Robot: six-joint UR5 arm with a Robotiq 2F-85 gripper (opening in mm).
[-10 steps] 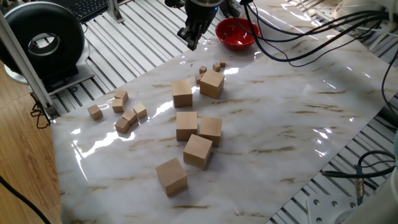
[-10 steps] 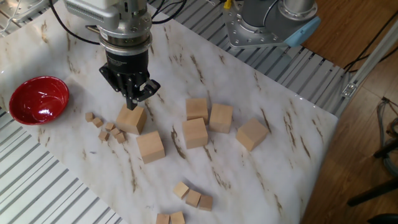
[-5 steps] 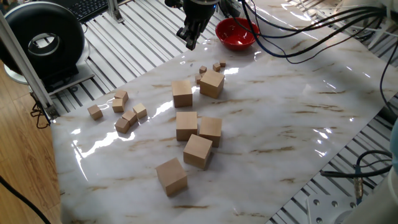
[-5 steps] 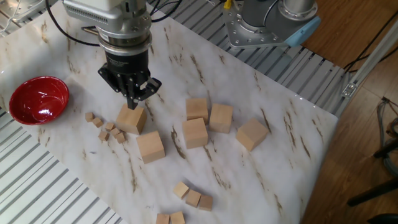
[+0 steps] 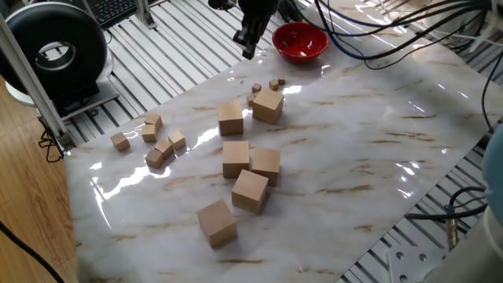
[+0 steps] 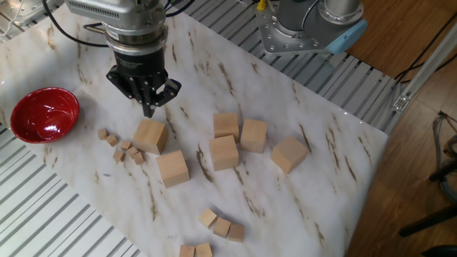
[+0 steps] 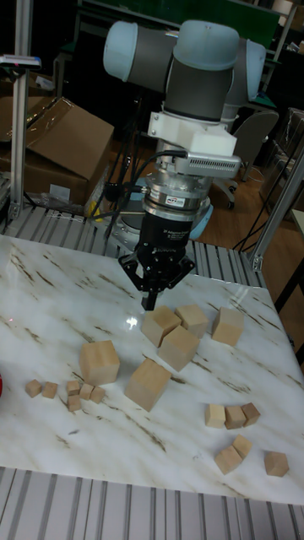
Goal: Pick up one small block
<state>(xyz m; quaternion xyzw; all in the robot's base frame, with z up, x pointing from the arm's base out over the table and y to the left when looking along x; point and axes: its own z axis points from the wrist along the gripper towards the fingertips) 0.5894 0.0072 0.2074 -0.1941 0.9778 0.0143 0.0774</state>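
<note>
Movement since the earlier frames is confined to the arm: the gripper (image 6: 148, 108) has risen and drifted toward the bowl (image 6: 41, 114), while we find every block where it lay. In the one fixed view the gripper (image 5: 250, 49) now stands above the worktop (image 5: 369, 149) edge, just beside the bowl (image 5: 299, 41).

The arm points straight down, wrist vertical, and the gripper (image 7: 150, 299) hangs clear of the blocks. We see the jaws drawn together to a point; nothing is pinched between them, as nothing shows at the tips.

The small blocks (image 6: 123, 147) lie in a loose cluster on the worktop between the bowl and the nearest big cube (image 6: 150, 135), below the gripper and slightly toward the bowl. In the tall view the same small blocks (image 7: 74, 393) sit at the left, by a big cube (image 7: 100, 362). Five further big cubes stand mid-worktop. A second group of mid-sized blocks (image 6: 221, 227) rests well apart at the near right.
</note>
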